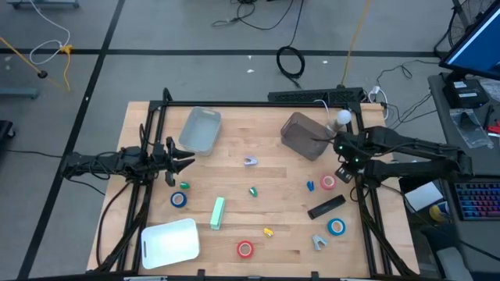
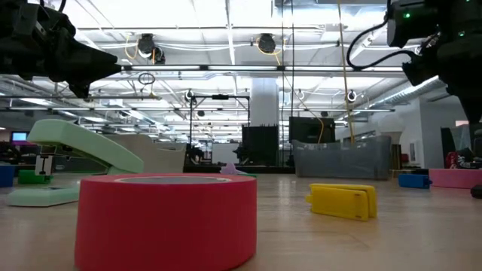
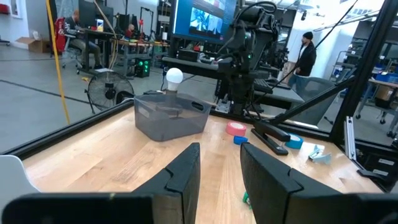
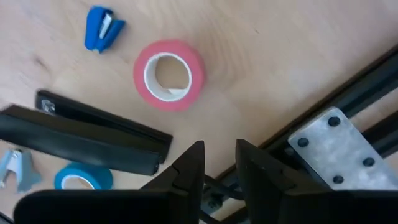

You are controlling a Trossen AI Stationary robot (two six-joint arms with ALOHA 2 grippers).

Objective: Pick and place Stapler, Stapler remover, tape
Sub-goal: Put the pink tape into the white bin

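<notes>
My right gripper (image 4: 219,152) points down over the table's right edge, open by a narrow gap with nothing between its fingers. Just beyond its fingertips lie a red tape roll (image 4: 169,74), a blue staple remover (image 4: 102,28), a black stapler (image 4: 81,140), a blue tape roll (image 4: 83,177) and a grey staple remover (image 4: 15,168), all flat on the wood. My left gripper (image 3: 219,152) waits level at the table's left edge, also narrowly open and holding nothing. A green stapler (image 1: 217,212), another red roll (image 1: 245,249) and another blue roll (image 1: 179,199) lie toward the near left.
A dark grey bin (image 1: 303,135) and a light grey bin (image 1: 201,129) stand at the back. A white tray (image 1: 169,242) lies at the near left. A yellow remover (image 1: 269,232), a lavender one (image 1: 250,161) and small green pieces lie mid-table. The black frame rail (image 4: 329,143) runs under my right gripper.
</notes>
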